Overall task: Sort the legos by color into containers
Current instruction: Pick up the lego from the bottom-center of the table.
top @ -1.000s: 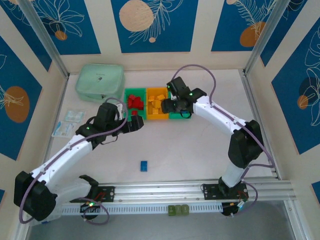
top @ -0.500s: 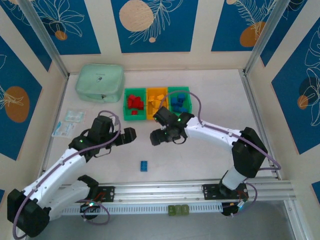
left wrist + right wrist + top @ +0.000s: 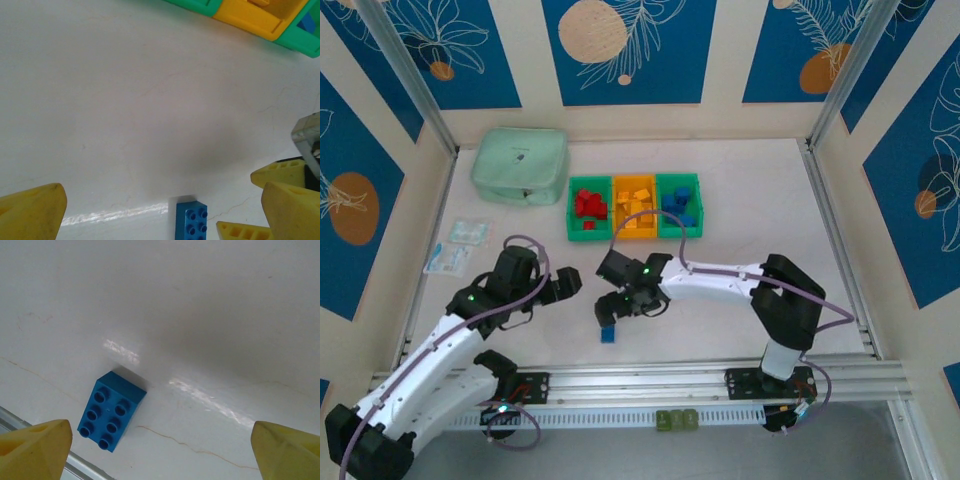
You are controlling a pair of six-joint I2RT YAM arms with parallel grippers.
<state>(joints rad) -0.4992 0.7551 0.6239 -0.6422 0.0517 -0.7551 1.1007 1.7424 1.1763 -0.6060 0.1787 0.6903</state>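
One blue lego (image 3: pixel 608 333) lies flat on the white table near the front rail. It also shows studs up in the right wrist view (image 3: pixel 111 411) and the left wrist view (image 3: pixel 191 222). My right gripper (image 3: pixel 613 306) hovers just above and behind it, open and empty (image 3: pixel 160 455). My left gripper (image 3: pixel 567 284) is open and empty (image 3: pixel 160 215) to the left of the brick. At the back stand the containers. The left green bin (image 3: pixel 570 210) holds red bricks (image 3: pixel 588 204). The orange bin (image 3: pixel 634 237) holds yellow ones (image 3: pixel 635 205). The right green bin (image 3: pixel 699 210) holds blue ones (image 3: pixel 678 203).
A mint-green zipped pouch (image 3: pixel 520 163) lies at the back left, with small clear packets (image 3: pixel 460 245) near the left wall. A metal rail (image 3: pixel 700 380) runs along the near edge. The right gripper's yellow fingers (image 3: pixel 277 172) show in the left wrist view.
My right arm has swung from the bins down to the near table above the blue brick, its jaws opening wider. My left arm has drawn back toward the near left.
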